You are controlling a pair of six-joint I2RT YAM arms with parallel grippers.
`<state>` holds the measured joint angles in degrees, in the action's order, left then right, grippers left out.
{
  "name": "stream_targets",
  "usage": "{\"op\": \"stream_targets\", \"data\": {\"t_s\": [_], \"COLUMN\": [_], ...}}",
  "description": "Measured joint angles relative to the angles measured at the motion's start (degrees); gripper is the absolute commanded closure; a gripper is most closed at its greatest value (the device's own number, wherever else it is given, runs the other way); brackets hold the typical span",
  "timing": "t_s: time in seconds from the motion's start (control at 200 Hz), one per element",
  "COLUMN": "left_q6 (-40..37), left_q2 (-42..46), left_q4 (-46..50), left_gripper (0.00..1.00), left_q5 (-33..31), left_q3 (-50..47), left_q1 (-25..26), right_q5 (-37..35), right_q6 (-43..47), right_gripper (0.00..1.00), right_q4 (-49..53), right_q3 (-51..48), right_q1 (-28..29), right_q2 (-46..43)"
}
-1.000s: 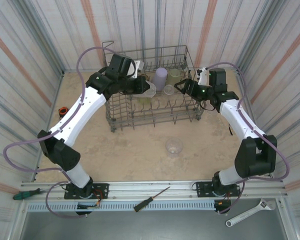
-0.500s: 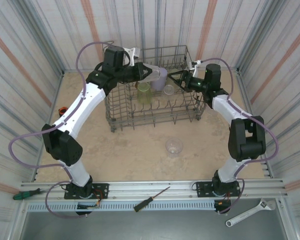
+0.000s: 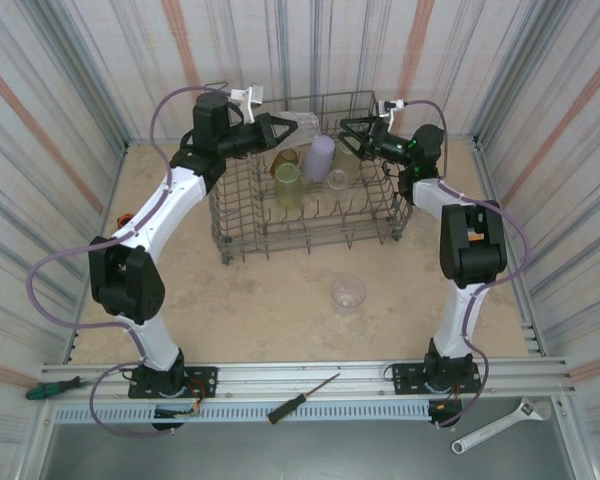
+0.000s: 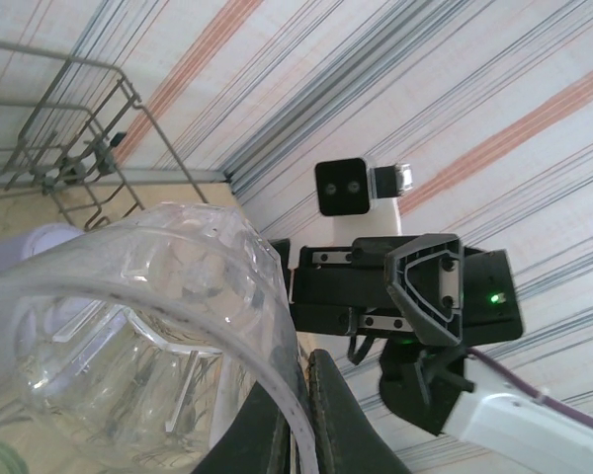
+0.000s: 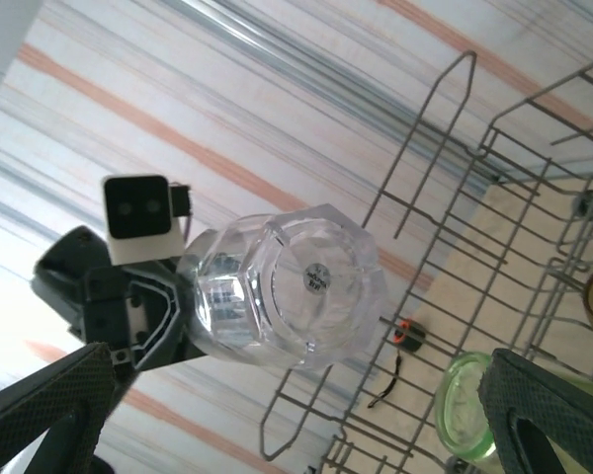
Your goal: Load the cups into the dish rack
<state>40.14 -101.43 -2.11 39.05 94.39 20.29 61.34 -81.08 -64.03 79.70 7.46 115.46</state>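
Observation:
The grey wire dish rack (image 3: pixel 242 228) stands at the back of the table. It holds a yellow-green cup (image 3: pixel 288 186), a lilac cup (image 3: pixel 320 157), a small clear cup (image 3: pixel 338 180) and a yellowish one (image 3: pixel 349 156). My left gripper (image 3: pixel 280 129) is shut on the rim of a clear faceted cup (image 3: pixel 301 124), held sideways above the rack's back edge. In the left wrist view the fingers (image 4: pixel 328 415) pinch that cup's wall (image 4: pixel 138 326). My right gripper (image 3: pixel 352 131) stands open, facing the cup's base (image 5: pixel 292 286) a short way off. Another clear cup (image 3: pixel 348 292) lies on the table.
Striped walls close in on three sides. An orange-and-black ring (image 3: pixel 125 220) sits by the left wall. A screwdriver (image 3: pixel 305 396), a wrench (image 3: pixel 500 425) and a green-handled tool (image 3: pixel 55 387) lie on the near rail. Open sandy table lies in front of the rack.
The left gripper has lifted the clear cup higher above the rack and toward the back wall. The open right gripper has risen and swung left to face it.

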Motion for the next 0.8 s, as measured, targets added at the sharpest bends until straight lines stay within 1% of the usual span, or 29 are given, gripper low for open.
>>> {"op": "stream_targets", "data": {"t_s": [0.085,0.296,0.676,0.801], "left_q6": [1.51,5.35,12.02,13.44], "left_q2": [-1.16,-3.39,-4.15,-4.28], "left_q4": [-4.02,-11.61,-21.44,-23.54], "left_gripper": [1.00,1.00,1.00,1.00], "left_q5": [2.23,7.04,10.95,11.58], "left_q3": [-0.02,-0.02,-1.60,-3.08], "left_q1": [-0.35,-0.31,-0.31,-0.31], "right_q5": [0.24,0.50,1.88,2.19], "right_q6": [-3.50,-6.34,-7.04,-7.02], "right_gripper": [0.01,0.01,0.00,0.03], "right_q4": [-3.65,-5.22,-5.57,-5.62], "right_q3": [0.37,2.34,6.45,6.82], "right_q1": [0.07,1.29,4.55,4.85], "right_q2": [1.60,2.73,3.48,3.50]}}
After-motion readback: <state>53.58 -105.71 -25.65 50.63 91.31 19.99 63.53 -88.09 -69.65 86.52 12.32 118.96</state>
